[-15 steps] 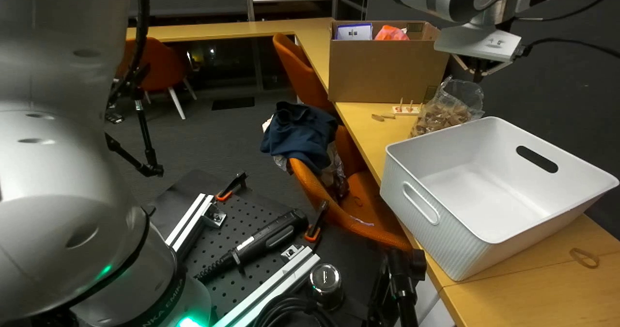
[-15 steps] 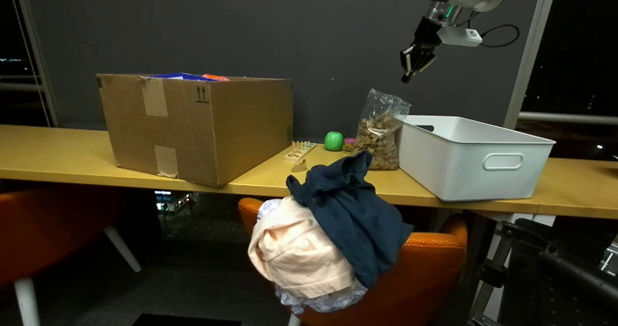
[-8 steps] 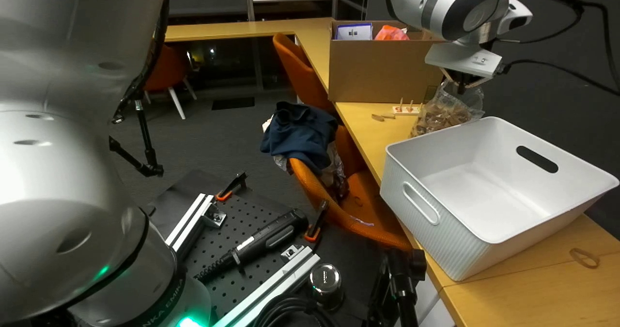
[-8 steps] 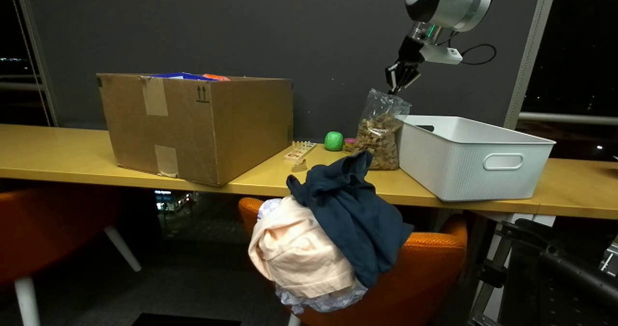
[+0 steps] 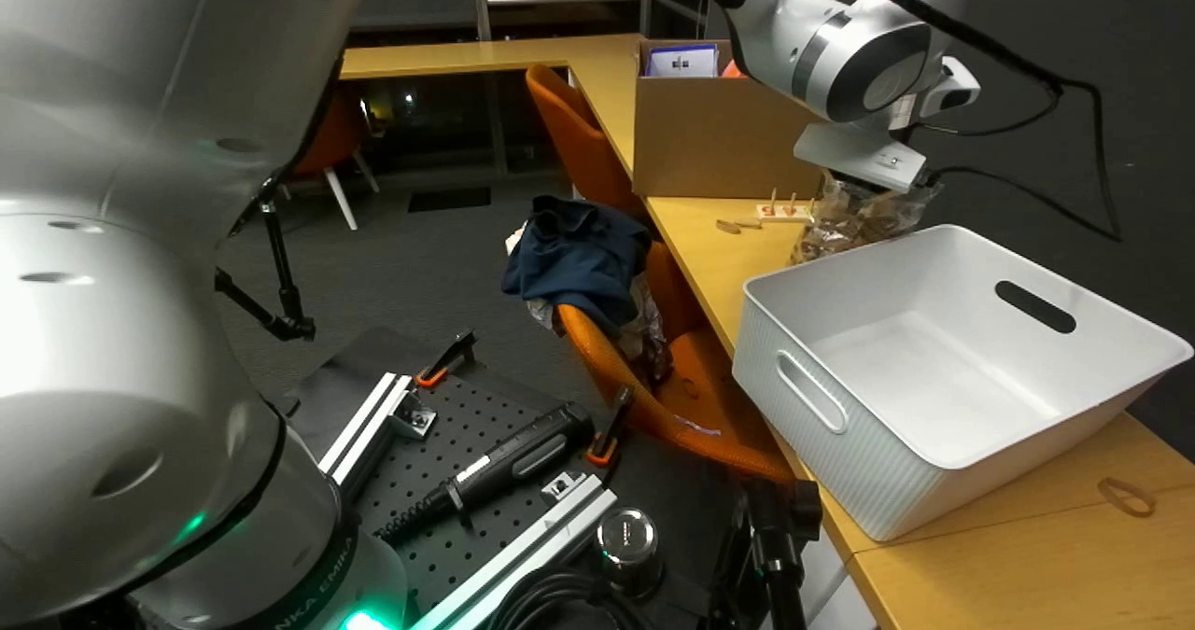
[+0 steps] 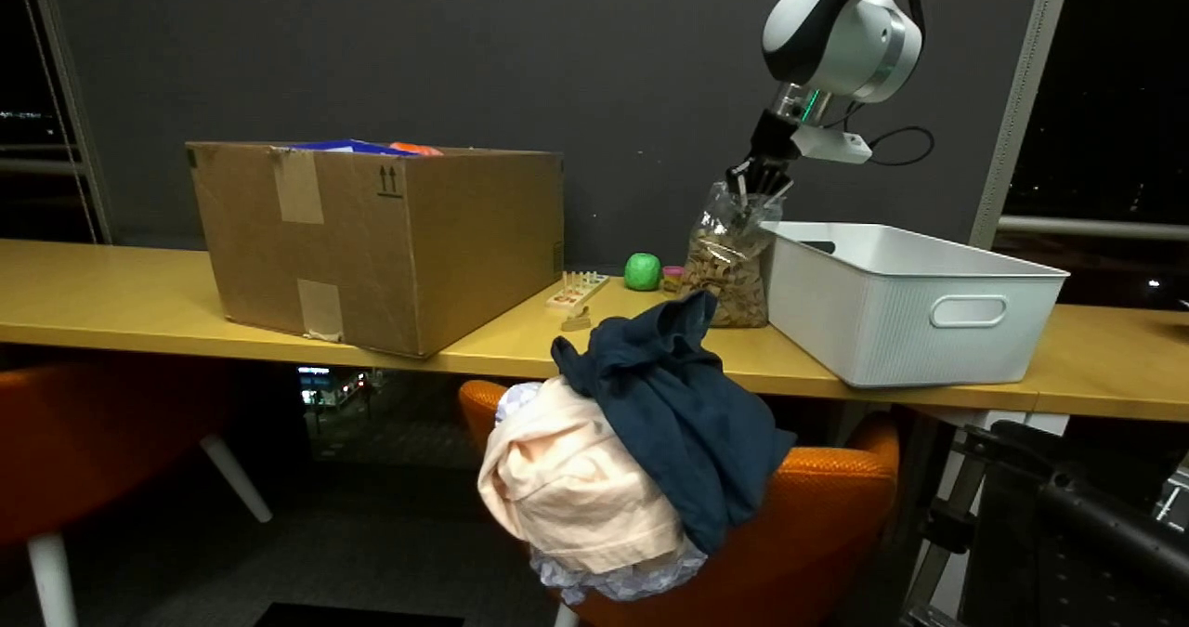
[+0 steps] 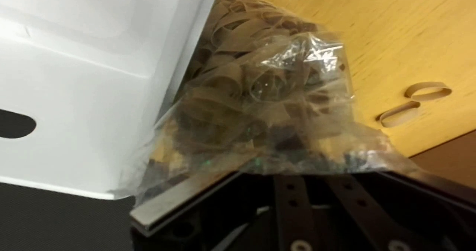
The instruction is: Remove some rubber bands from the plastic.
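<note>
Hanging at the top of the clear plastic bag (image 6: pixel 729 260), the gripper (image 6: pixel 754 198) points downward, its tips veiled by film in the wrist view, so I cannot tell whether its jaws are spread or pressed together. Packed with rubber bands (image 7: pixel 245 37), the bag stands upright just beside the white tub (image 6: pixel 892 339), between the dark wall (image 6: pixel 604 70) and the edge of the tabletop (image 6: pixel 520 334) nearest the orange chair (image 6: pixel 836 488). Two loose bands (image 5: pixel 728 227) lie between that edge and a pegged board (image 6: pixel 567 300); a third loop (image 5: pixel 1105 488) lies on the tub's other side.

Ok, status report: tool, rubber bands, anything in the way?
Tool at the mouth of the clear bag, open or shut unclear. Rubber bands bunched inside. Possibly in the way: its crinkled film, white tub alongside.
</note>
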`<state>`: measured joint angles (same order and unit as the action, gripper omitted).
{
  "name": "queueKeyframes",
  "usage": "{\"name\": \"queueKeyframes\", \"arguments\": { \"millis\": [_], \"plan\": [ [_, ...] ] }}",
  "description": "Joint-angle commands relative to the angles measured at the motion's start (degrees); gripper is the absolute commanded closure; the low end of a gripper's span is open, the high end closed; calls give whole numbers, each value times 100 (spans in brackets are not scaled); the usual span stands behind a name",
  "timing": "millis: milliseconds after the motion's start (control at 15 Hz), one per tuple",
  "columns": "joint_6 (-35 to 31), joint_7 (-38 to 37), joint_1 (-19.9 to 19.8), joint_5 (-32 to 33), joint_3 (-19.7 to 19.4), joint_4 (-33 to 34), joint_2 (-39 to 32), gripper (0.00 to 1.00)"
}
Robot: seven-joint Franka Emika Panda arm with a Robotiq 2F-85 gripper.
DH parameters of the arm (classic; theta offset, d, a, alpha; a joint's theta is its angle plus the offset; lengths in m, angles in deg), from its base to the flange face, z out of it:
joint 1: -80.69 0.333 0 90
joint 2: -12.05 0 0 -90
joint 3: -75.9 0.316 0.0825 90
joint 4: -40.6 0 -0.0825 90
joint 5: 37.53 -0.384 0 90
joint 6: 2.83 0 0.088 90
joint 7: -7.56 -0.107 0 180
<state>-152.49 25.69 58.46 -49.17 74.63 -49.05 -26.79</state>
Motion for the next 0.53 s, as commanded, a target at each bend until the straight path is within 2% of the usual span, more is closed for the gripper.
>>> {"name": "queueKeyframes", "arguments": {
  "millis": [0,133,267,333,400,467],
  "plan": [
    [18,113,-118,-95,218,121,-33,100],
    [-9,106,-132,-84,211,117,-111,90],
    [-46,113,-157,-55,172,113,-176,85],
    [-41,118,-178,-50,168,117,-193,71],
    [-33,117,-204,-38,151,142,-220,72],
    [-15,104,-221,-19,132,174,-248,64]
  ]
}}
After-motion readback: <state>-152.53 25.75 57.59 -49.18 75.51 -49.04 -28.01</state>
